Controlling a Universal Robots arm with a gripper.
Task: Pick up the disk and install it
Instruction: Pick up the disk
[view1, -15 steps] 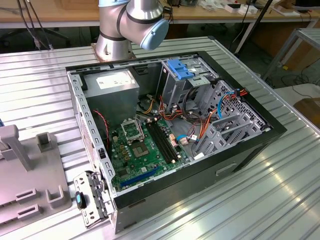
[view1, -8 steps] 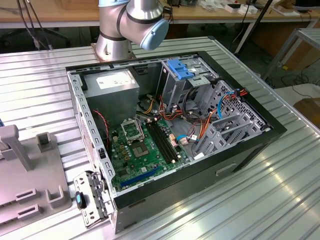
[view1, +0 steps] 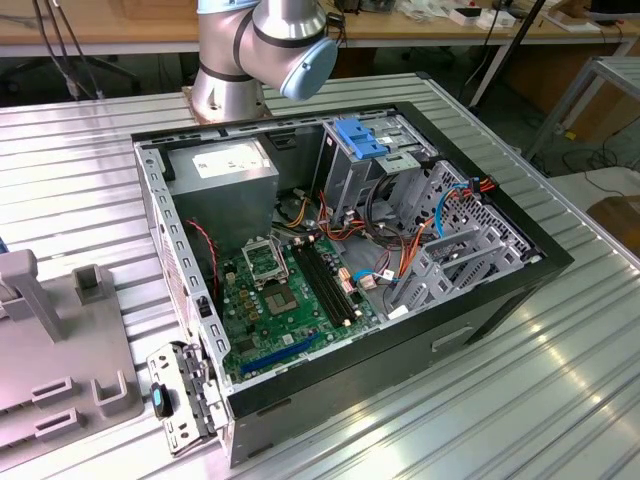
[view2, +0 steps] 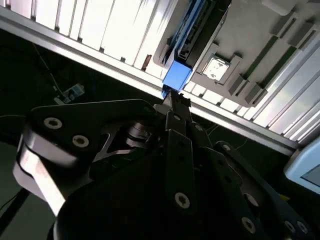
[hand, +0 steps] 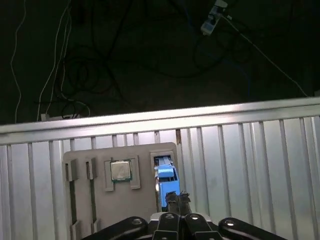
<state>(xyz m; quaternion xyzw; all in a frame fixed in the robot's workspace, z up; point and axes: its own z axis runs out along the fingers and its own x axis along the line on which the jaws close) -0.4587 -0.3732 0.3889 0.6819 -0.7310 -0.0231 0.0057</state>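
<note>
- writing: the white sticker (view1: 228, 158) on the grey power-supply box (view1: 225, 185), inside the open computer case (view1: 500, 290), carried print too small to make out. the processor chip (hand: 121, 171) showed a plain metal lid.
- edges: the grey fixture (hand: 90, 156) sat near the edge of the ribbed bench (hand: 250, 155). a raised edge rail (hand: 150, 120) ran along that edge, with dark floor (hand: 150, 45) and loose cables (hand: 90, 75) beyond it.
- open room: bare bench stretched away from the fixture on the disk's side. in the exterior view the case lay open on the bench, with free bench on the exterior view's right and the base of the arm (view1: 260, 50) just behind the case.
- inside the case, a light-blue latch (view1: 360, 137) sat over the drive bays, near the green motherboard (view1: 280, 300) and bundles of coloured wires (view1: 400, 250).
- the disk (hand: 167, 176) stood on edge in a slot of the fixture, just beside the chip's pocket. its blue carrier end (view2: 176, 79) was turned toward the cameras in both wrist views.
- the end effector (hand: 177, 199) hung right at that blue end, touching it or very nearly so.
- in the second wrist view the end effector (view2: 173, 102) was narrow, its fingers drawn together at the tips. whether they pinched any part of the blue carrier could not be told.
</note>
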